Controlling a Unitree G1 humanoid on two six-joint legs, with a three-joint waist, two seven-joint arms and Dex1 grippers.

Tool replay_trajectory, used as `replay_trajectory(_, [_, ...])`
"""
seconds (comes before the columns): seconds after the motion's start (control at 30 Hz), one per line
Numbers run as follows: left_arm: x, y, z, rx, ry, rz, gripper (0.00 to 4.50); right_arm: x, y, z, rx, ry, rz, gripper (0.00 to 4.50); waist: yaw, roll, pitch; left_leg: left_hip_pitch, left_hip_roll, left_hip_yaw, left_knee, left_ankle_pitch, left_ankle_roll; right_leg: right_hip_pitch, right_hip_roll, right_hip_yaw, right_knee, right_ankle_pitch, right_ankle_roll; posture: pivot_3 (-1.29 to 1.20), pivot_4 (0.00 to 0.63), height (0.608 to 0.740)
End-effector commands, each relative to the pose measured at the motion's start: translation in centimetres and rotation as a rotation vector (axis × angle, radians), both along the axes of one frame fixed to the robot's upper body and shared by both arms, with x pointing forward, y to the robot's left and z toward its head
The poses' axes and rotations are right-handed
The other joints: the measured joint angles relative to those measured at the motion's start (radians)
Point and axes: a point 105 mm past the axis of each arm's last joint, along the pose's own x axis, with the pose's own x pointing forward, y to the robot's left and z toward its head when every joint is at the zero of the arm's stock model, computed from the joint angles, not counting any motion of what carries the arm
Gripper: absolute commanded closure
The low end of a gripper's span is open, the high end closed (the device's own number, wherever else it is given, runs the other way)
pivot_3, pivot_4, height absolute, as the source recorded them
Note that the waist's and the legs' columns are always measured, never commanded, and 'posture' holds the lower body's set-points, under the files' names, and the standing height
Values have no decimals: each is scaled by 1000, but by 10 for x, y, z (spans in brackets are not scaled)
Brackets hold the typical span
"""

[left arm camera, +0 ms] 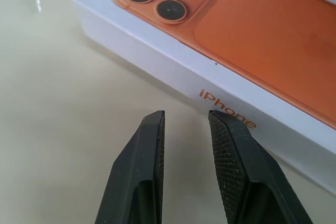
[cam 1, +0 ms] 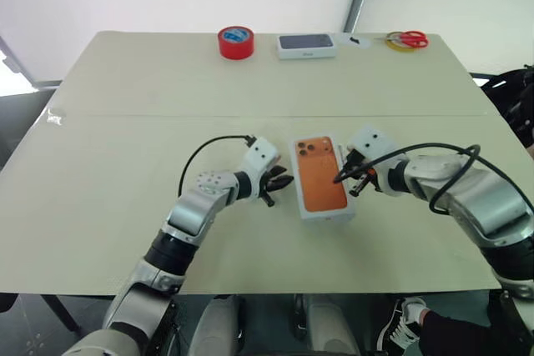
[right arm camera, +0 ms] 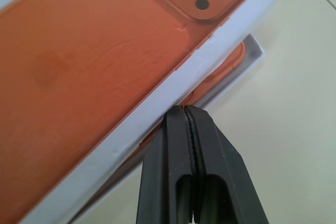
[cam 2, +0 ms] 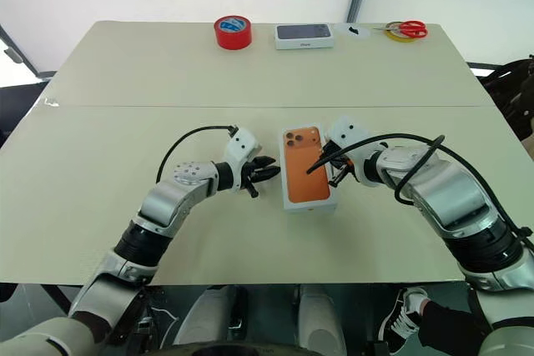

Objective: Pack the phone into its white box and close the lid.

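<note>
The lid [cam 1: 322, 178] lay printed side up near the middle of the desk [cam 1: 125, 122], its picture of an orange phone facing the camera, the three printed lenses toward the far end. It sat over the white box [right arm camera: 253, 56] but not squarely: in the right wrist view the lid's edge stood raised on that side, and under it showed a corner of the box wall and a strip of the orange phone [right arm camera: 231, 69] inside.

The left gripper [cam 1: 278, 185] sat just beside the lid's left long edge, pointing toward it. Its jaws stood partly apart with nothing between them; in the left wrist view the tips were close to the lid's side wall with the orange lettering, though I could not tell if they touched it.

The right gripper [cam 1: 344, 177] came in from the opposite side over the lid's right edge. Its jaws were pressed together, empty, the tips set at the lower rim of the lid where it lifted off the box.

Along the far edge of the desk: a red tape roll [cam 1: 235, 42], a second white box with a dark picture on top [cam 1: 306, 45], and red-handled scissors [cam 1: 407, 39] lying on a yellow tape roll [cam 1: 397, 44], all well apart from the lid.
</note>
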Motion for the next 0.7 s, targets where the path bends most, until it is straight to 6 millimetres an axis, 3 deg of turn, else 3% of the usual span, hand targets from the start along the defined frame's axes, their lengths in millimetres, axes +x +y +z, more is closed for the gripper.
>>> replay_trajectory(0.03, [-3,-22,24,-57,-81,-66,3116,-4,12,8,24,-30,56,4472,-1,0,0,0,0,0,0,0,0,0,0,0,0,0,0,0,150,736])
replay_trajectory(0.43, [-2,-23,21,-38,-84,-74,3116,-3,4,5,-3,-38,28,4472,0,0,0,0,0,0,0,0,0,0,0,0,0,0,0,0,150,736])
replay_trajectory(0.7, [9,4,37,-101,-92,6,3116,-6,-23,34,-37,-98,31,4472,0,0,0,0,0,0,0,0,0,0,0,0,0,0,0,0,150,736])
